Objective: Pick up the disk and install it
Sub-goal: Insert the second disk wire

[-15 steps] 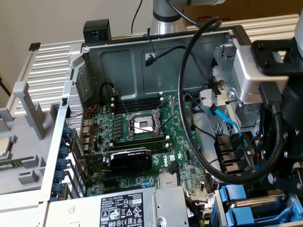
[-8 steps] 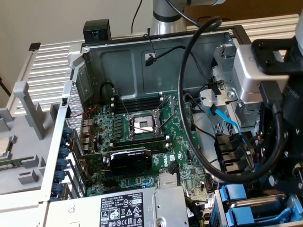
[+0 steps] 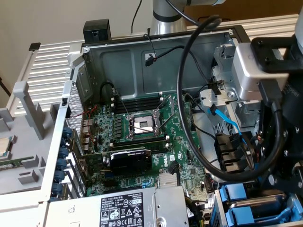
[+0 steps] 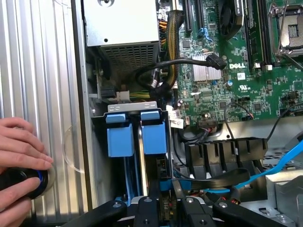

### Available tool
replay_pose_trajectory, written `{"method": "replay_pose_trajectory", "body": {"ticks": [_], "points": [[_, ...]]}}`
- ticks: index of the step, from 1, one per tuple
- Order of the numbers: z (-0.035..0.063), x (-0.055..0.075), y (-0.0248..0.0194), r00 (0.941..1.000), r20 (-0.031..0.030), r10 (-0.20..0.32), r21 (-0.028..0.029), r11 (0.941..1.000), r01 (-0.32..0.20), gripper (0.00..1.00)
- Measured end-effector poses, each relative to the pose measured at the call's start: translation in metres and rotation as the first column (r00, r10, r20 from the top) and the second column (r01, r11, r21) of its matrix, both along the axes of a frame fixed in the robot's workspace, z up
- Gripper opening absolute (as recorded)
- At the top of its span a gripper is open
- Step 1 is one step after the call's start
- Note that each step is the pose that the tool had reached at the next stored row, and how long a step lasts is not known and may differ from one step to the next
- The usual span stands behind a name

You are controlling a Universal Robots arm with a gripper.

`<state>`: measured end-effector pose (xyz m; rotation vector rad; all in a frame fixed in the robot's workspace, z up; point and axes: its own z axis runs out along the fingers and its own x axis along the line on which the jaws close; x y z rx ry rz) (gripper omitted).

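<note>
Here end effector (image 4: 163, 208) poised over disk (image 4: 154, 142).

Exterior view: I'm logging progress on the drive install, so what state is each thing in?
Grey metal computer case: open, side panel off.
Square metal processor socket: retention levers raised.
Silver-grey disk with blue plastic rails: in the drive cage, under the claw.
Black claw: positioned over the drive cage.
Person's hand: resting on a round black button.
</note>
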<state>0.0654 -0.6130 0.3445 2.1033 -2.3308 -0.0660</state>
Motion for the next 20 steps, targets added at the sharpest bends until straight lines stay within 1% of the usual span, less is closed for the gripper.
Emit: {"method": "replay_pose_trajectory", "body": {"ticks": [5, 13, 17, 20], "points": [[0.0062, 0.000, 0.0000, 1.0000, 0.0016, 0.000, 0.0002, 1.0000, 0.000, 0.25], [0.0209, -0.001, 0.0000, 1.0000, 0.0061, 0.000, 0.0002, 1.0000, 0.000, 0.25], [0.0244, -0.002, -0.0001, 1.0000, 0.0081, 0.000, 0.0003, 1.0000, 0.000, 0.25], [0.0258, -0.003, 0.0000, 0.9999, 0.0113, -0.001, 0.0002, 1.0000, 0.001, 0.25]]}}
